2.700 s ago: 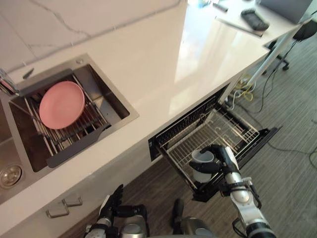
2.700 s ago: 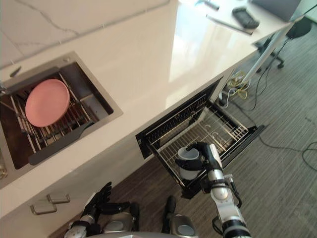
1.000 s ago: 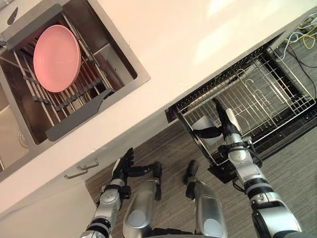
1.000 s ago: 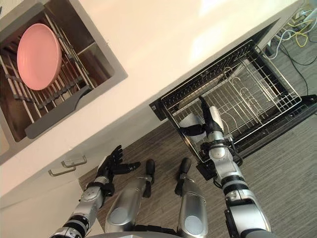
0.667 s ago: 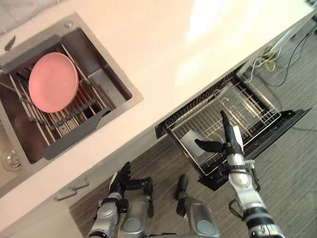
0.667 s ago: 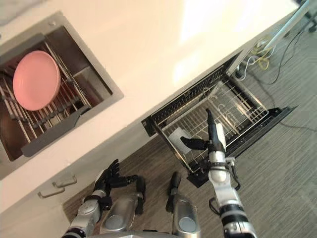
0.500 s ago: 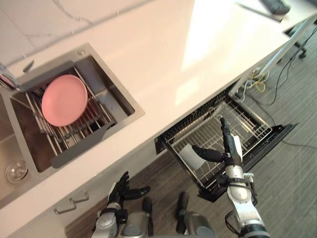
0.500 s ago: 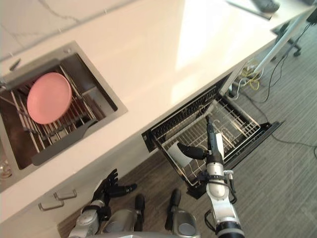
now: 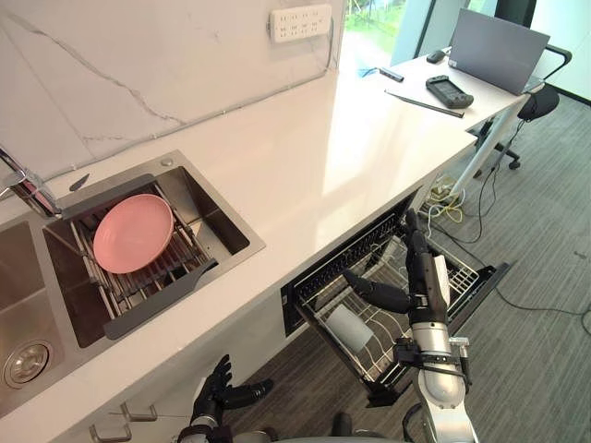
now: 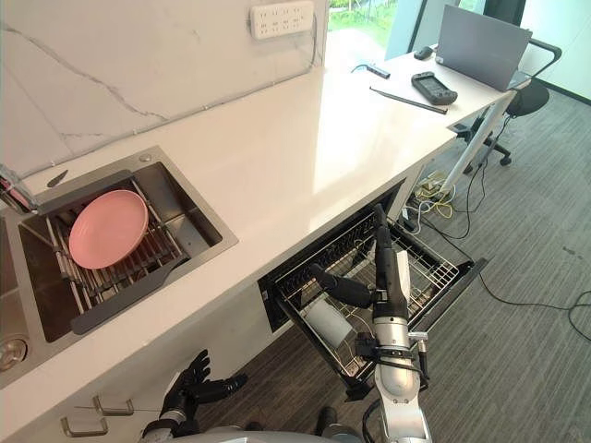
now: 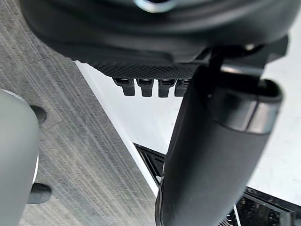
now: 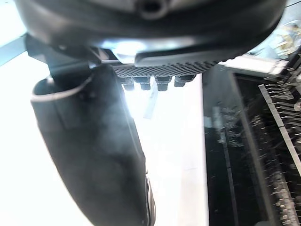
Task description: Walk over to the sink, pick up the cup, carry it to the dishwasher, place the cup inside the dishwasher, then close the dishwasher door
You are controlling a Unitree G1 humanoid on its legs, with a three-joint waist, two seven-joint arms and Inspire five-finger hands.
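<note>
Cup in rack, just below right hand

Daylight glares off the white counter, probably from the window. The dishwasher interior lies in shadow.

A kitchen beside an office: steel sink with a pink plate racked in it, open dishwasher under the white surface, laptop and office chair beyond.
</note>
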